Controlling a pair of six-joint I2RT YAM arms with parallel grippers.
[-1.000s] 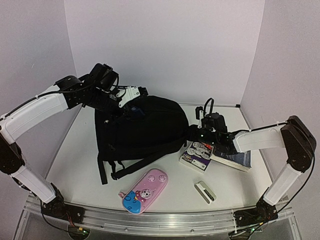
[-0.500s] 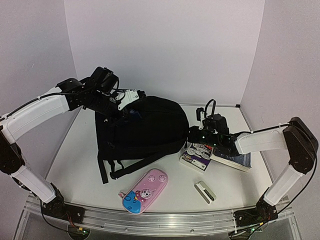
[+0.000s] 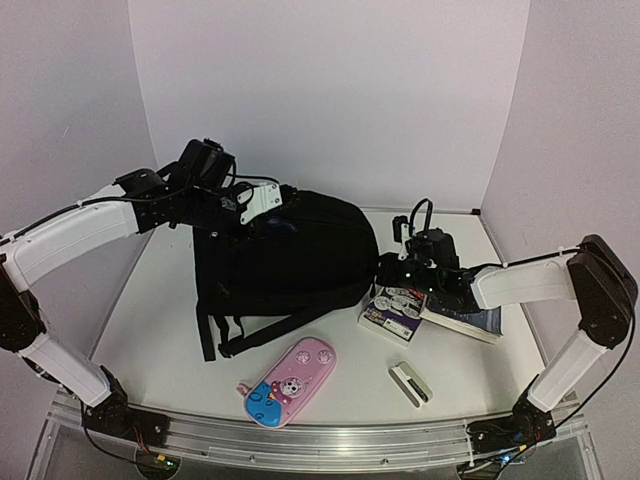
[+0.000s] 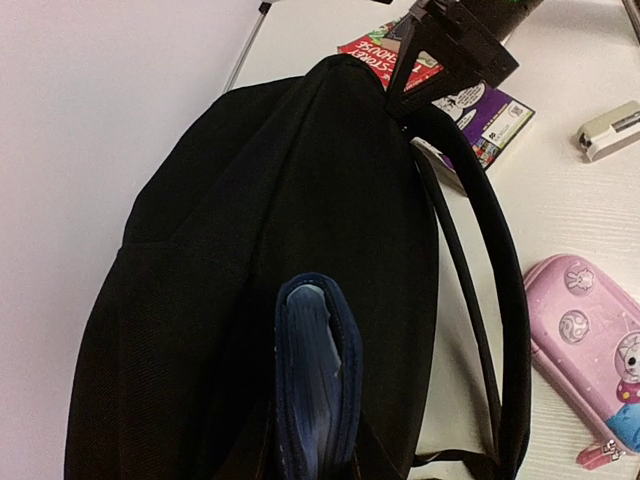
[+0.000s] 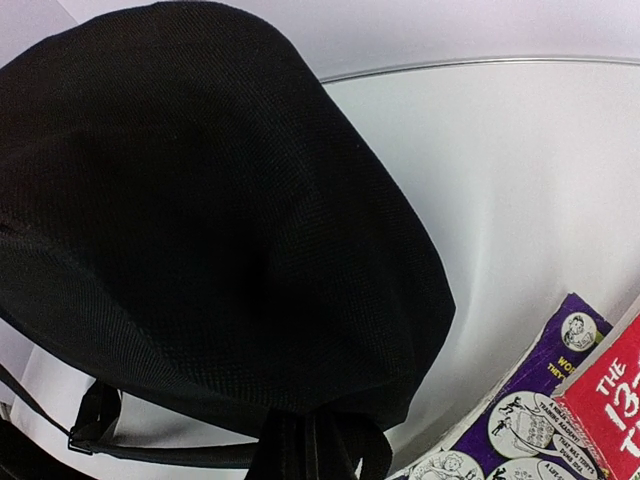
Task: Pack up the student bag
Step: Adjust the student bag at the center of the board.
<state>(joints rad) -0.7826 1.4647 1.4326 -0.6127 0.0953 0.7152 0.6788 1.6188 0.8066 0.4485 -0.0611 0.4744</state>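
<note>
One domed, mesh-woven black student bag [image 3: 290, 262]

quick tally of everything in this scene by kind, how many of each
black backpack: 1
books: 2 (purple book, red book)
pink pencil case: 1
navy wallet: 1
stapler: 1
total: 6

Left arm [image 3: 70, 235]: we log it rising from the near-left corner of the table [image 3: 150, 310], elbow by the left edge, forearm climbing toward the far edge, wrist turned right. Left gripper [image 3: 268, 203] sits high off the surface; its jaws are nearly closed. Right arm [image 3: 520, 282]: elbow raised at the right edge, forearm roughly level, pointing left. Right gripper [image 3: 388, 268] low near the table's centre, jaws closed.
</note>
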